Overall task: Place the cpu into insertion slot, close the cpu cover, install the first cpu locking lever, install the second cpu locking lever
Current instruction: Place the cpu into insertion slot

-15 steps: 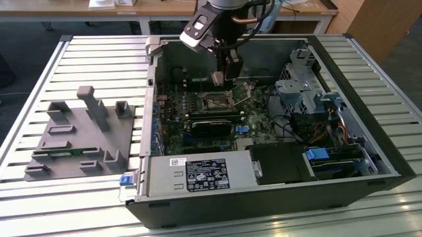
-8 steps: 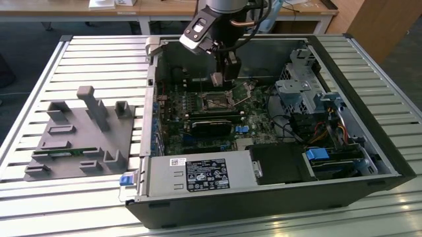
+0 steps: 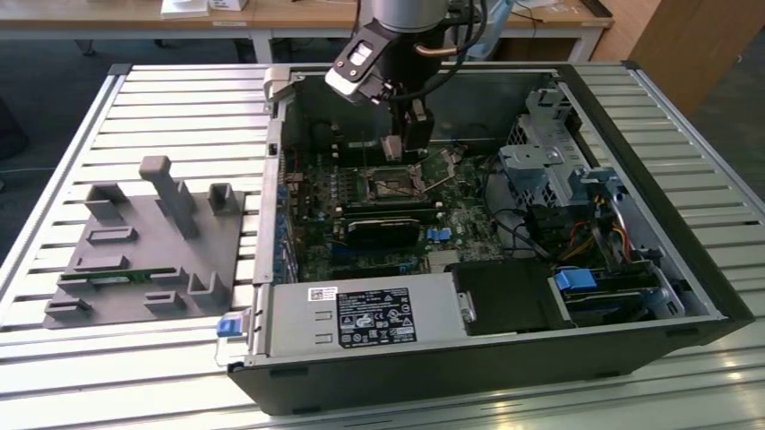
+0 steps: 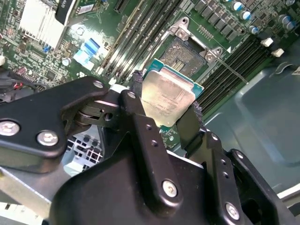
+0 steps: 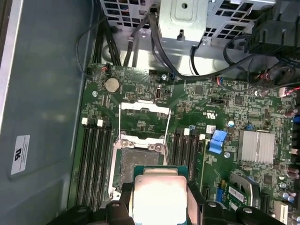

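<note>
While the arm reaches down into the open computer case (image 3: 478, 376), its gripper (image 4: 167, 96) is clamped on the cpu (image 4: 168, 101), one black finger (image 4: 137, 86) pressed against each of two opposite edges. In both wrist views the chip's dull silver top faces the cameras, with a green rim showing around it.

The cpu (image 5: 159, 197) hangs above the green motherboard (image 5: 211, 103), overlapping one edge of the insertion slot (image 5: 138, 161) in the first wrist view; how far above the board it sits cannot be judged. The slot (image 4: 185, 54) lies uncovered, its dark centre exposed inside a metal surround. The cpu cover (image 5: 143, 106) is swung open and lies back on the far side of the slot, with the board visible through its square window. A thin metal lever (image 4: 232, 70) runs out from one corner of the slot.

Banks of long black memory slots (image 5: 96, 159) flank the socket on both sides. A round coin battery (image 5: 111, 84), a blue connector (image 5: 218, 140) and a finned silver heatsink (image 5: 255, 146) also sit on the board.

In the exterior view the gripper (image 3: 404, 143) hovers just beyond the insertion slot (image 3: 392, 185), near the far wall of the case. The case lies on its side on a slatted metal table (image 3: 179, 107). A grey fixture block (image 3: 143, 260) rests on the table, close beside the case on the exterior view's left.
</note>
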You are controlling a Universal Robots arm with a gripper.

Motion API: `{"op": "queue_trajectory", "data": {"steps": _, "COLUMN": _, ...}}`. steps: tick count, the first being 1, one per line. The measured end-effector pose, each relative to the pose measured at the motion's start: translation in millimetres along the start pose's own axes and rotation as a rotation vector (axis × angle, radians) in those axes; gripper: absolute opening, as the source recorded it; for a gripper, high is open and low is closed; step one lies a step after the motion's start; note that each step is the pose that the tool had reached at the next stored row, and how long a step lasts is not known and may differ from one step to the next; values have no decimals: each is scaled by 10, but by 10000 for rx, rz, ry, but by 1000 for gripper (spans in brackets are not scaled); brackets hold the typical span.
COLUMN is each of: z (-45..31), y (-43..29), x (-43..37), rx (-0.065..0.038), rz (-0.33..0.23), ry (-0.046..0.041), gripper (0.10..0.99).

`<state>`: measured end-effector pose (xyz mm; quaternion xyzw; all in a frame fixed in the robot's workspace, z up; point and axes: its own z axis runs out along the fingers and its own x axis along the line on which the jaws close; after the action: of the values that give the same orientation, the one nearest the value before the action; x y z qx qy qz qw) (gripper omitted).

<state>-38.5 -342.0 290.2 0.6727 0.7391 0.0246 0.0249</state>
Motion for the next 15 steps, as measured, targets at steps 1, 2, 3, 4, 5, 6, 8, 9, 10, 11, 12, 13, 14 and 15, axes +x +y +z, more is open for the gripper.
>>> {"op": "queue_trajectory", "data": {"steps": 1, "z": 8, "y": 0, "x": 8, "rx": 1, "rz": 51, "ry": -3, "gripper": 541}}
{"op": "queue_trajectory", "data": {"steps": 2, "z": 18, "y": 0, "x": 11, "rx": 0, "rz": 145, "ry": -9, "gripper": 541}}
{"op": "queue_trajectory", "data": {"steps": 3, "z": 28, "y": 0, "x": 15, "rx": 1, "rz": 244, "ry": -16, "gripper": 541}}
{"op": "queue_trajectory", "data": {"steps": 4, "z": 40, "y": 0, "x": 23, "rx": 2, "rz": 310, "ry": -22, "gripper": 541}}
{"op": "queue_trajectory", "data": {"steps": 5, "z": 56, "y": -1, "x": 33, "rx": 2, "rz": 330, "ry": -24, "gripper": 541}}
{"op": "queue_trajectory", "data": {"steps": 6, "z": 72, "y": -1, "x": 37, "rx": 0, "rz": 330, "ry": -22, "gripper": 541}}
{"op": "queue_trajectory", "data": {"steps": 8, "z": 107, "y": -3, "x": 45, "rx": 1, "rz": 330, "ry": -22, "gripper": 541}}
{"op": "queue_trajectory", "data": {"steps": 9, "z": 125, "y": -4, "x": 52, "rx": 0, "rz": 330, "ry": -22, "gripper": 541}}
{"op": "queue_trajectory", "data": {"steps": 10, "z": 141, "y": -4, "x": 59, "rx": 2, "rz": 330, "ry": -24, "gripper": 541}}
{"op": "queue_trajectory", "data": {"steps": 11, "z": 151, "y": -4, "x": 62, "rx": 1, "rz": 330, "ry": -22, "gripper": 541}}
{"op": "queue_trajectory", "data": {"steps": 12, "z": 157, "y": -4, "x": 62, "rx": 1, "rz": 330, "ry": -22, "gripper": 541}}
{"op": "queue_trajectory", "data": {"steps": 13, "z": 161, "y": -4, "x": 62, "rx": 1, "rz": 329, "ry": -23, "gripper": 541}}
{"op": "queue_trajectory", "data": {"steps": 14, "z": 164, "y": -5, "x": 62, "rx": 2, "rz": 330, "ry": -23, "gripper": 541}}
{"op": "queue_trajectory", "data": {"steps": 15, "z": 166, "y": -5, "x": 62, "rx": 3, "rz": 330, "ry": -25, "gripper": 541}}
